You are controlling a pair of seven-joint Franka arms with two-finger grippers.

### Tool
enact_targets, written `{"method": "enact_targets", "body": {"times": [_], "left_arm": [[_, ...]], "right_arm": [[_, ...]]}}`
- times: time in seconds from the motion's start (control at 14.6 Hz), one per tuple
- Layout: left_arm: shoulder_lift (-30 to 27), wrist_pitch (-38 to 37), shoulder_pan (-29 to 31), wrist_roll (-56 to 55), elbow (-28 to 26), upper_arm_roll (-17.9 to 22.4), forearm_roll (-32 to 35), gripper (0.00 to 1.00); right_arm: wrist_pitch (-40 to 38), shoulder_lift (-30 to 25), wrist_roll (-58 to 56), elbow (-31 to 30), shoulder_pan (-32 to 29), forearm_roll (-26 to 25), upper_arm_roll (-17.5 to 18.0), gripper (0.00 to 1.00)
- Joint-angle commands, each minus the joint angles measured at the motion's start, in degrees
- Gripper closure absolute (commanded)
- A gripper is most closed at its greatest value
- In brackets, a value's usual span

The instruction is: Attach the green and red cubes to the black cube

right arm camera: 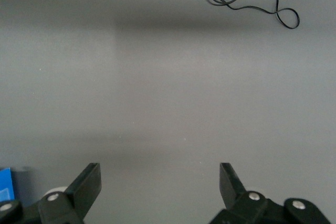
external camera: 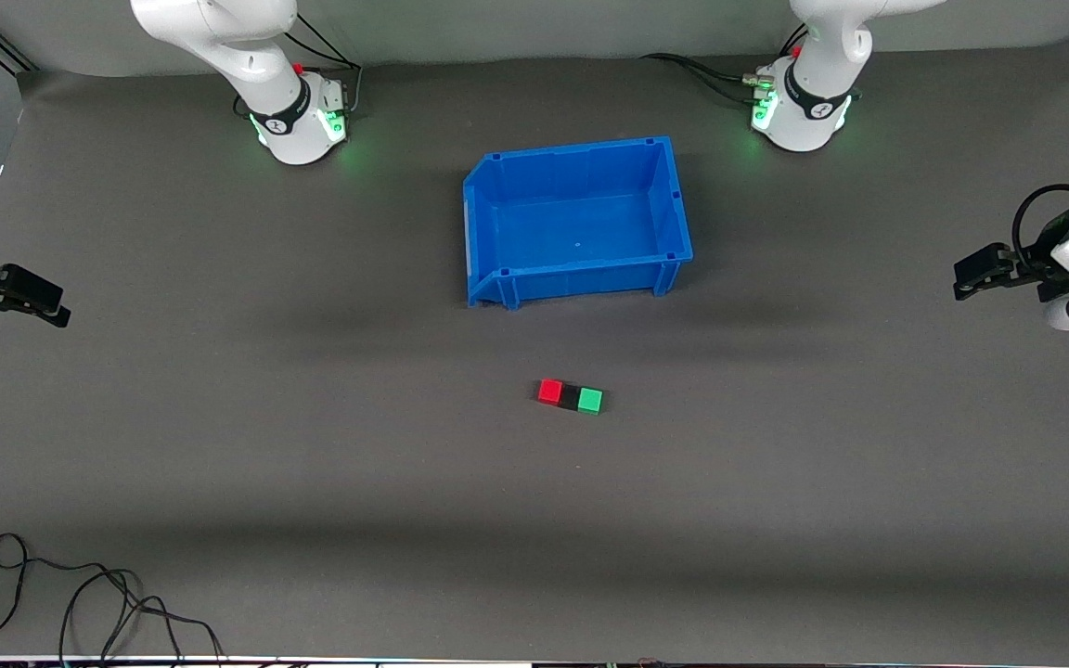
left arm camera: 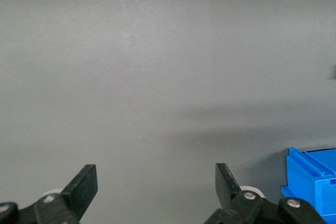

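Flanking black cube (external camera: pixel 571 397), red cube (external camera: pixel 550 391), green cube (external camera: pixel 590 400) touch it; both tools wide, empty.

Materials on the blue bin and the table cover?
Blue bin: looks like moulded plastic, semi-gloss; ribbed walls, faint sheen on its floor. Table cover: likely a matte dark grey mat or sheet; no glare, soft shadows, its edge visible near the robot bases.

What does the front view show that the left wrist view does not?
Only the front view shows the red cube, black cube and green cube joined in a row, both arm bases, and the right gripper waiting open at the table's edge. Only the left wrist view shows the left gripper up close, open over bare mat. Both show the blue bin.
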Motion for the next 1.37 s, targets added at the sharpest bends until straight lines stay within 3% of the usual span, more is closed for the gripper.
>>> {"method": "enact_targets", "body": {"times": [0.0, 0.27, 0.61, 1.3], "left_arm": [[0.5, 0.4, -0.1, -0.5, 0.5, 0.1, 0.2, 0.0], [0.8, 1.1, 0.2, 0.1, 0.7, 0.2, 1.0, 0.0], [1.1, 0.4, -0.2, 1.1, 2.2, 0.1, 0.4, 0.0], [2.7, 0.4, -0.3, 0.4, 2.8, 0.1, 0.3, 0.0]], "right_arm": [[-3.3, -2.2, -0.8, -1.5, -0.4, -0.2, 1.2, 0.0], [-5.2, -2.2, 3.0, -1.5, -0.3, 0.8, 1.3, 0.0], [-5.6, -1.9, 3.1, -1.6, -0.5, 5.5, 0.8, 0.0], [-5.6, -1.9, 3.1, -1.3, -0.5, 5.5, 0.7, 0.0]]}}
